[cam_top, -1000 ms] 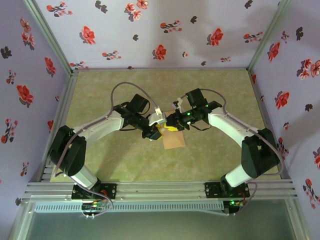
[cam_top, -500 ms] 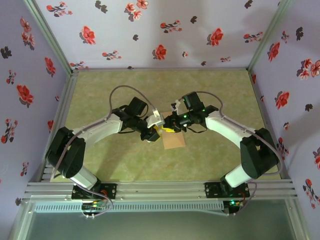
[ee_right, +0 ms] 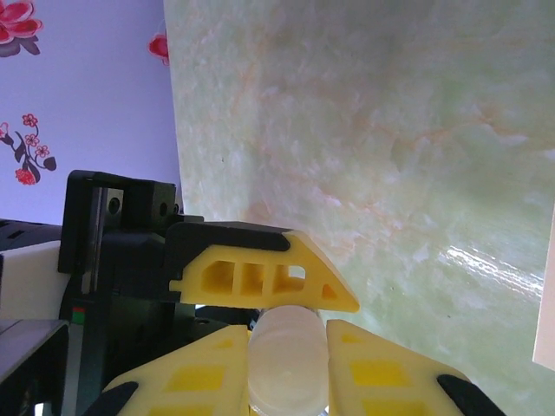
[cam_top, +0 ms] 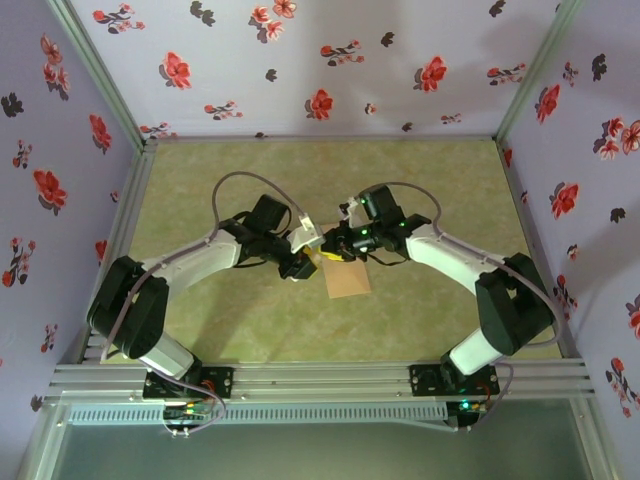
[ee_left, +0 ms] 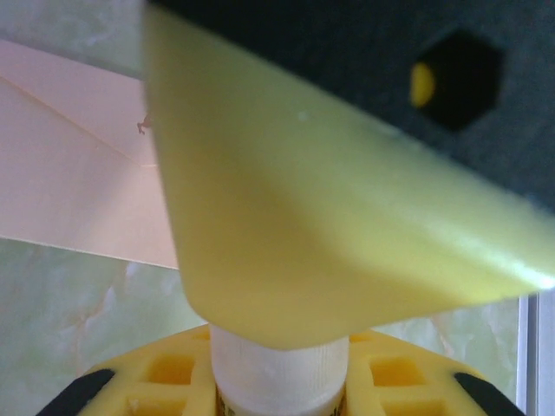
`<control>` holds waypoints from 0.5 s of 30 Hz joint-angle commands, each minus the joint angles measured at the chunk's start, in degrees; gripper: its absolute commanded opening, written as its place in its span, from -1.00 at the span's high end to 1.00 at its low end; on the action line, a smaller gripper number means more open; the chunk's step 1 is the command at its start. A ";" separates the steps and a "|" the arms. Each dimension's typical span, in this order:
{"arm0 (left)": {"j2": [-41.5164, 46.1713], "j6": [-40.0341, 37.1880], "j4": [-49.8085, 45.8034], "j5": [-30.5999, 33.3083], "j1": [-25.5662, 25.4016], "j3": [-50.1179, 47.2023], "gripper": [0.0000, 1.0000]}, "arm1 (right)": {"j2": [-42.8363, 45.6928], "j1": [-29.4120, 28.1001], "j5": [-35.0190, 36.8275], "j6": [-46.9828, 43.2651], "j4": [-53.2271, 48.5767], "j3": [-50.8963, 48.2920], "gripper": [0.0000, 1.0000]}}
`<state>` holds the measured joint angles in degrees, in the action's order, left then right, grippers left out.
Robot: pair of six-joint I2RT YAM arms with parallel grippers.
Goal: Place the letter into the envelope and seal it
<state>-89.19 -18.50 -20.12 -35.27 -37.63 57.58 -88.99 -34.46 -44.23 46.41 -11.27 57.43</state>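
Aluminium rail (cam_top: 320, 380): runs along the near edge of the table; both arm bases are bolted to it.
Left arm (cam_top: 190, 262): white and black, reaching from the near left corner toward the middle.
Right arm (cam_top: 450, 255): reaching in from the near right corner to meet the left arm.
Envelope (cam_top: 348, 282): tan, lying flat on the table near the middle, its far end under the two grippers. The left wrist view shows its diagonal fold lines and a tiny dark mark (ee_left: 143, 126).
Left gripper (cam_top: 305, 263): yellow fingers clamped on the stick, which sits between them in the left wrist view.
Right gripper (ee_right: 286, 342): tip to tip with the left gripper, its yellow fingers pinching the same stick.
Stick (ee_right: 284, 374): white cylinder, held by both grippers at once above the envelope's far end.
Table (cam_top: 250, 170): pale green marbled top, stretching back behind the arms.
Walls (cam_top: 300, 70): lilac with red and dark flowers, closing in the left, right and far sides.
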 commanded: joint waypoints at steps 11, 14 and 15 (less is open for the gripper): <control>3.13 5.35 29.60 -8.77 0.62 2.54 1.00 | -5.52 -10.99 -7.42 4.94 4.70 -1.28 0.64; 3.13 5.63 28.34 -8.64 0.89 1.66 1.00 | -5.54 -10.91 -6.75 2.43 1.04 0.57 0.65; 3.21 5.88 28.06 -8.52 0.97 1.26 1.00 | -5.67 -10.82 -6.75 2.07 0.59 0.94 0.64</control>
<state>-89.19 -13.93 -19.16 -35.31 -35.38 55.20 -92.12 -37.19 -40.21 49.76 -6.28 57.60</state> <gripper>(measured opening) 0.280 0.205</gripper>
